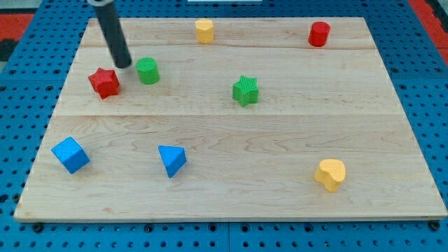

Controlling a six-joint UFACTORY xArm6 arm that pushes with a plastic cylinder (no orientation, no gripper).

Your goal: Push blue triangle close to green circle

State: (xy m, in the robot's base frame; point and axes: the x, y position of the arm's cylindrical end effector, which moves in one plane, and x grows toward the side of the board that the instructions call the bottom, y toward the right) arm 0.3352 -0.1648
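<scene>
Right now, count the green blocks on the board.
2. The green circle sits near the view's top left, just right of my tip. The green star lies around the board's middle. None appears hidden.

My wooden board (231, 140) carries eight blocks: far, a yellow block (204, 31) and red cylinder (319, 33); left, a red star (104, 82), green circle (148, 71); middle, green star (246, 90); near, blue cube (70, 155), blue triangle (171, 159), yellow heart (330, 174).

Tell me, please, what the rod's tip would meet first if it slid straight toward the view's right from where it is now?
Most likely the green circle: my tip sits just to its left, between it and the red star, roughly level, though depth is uncertain.
</scene>
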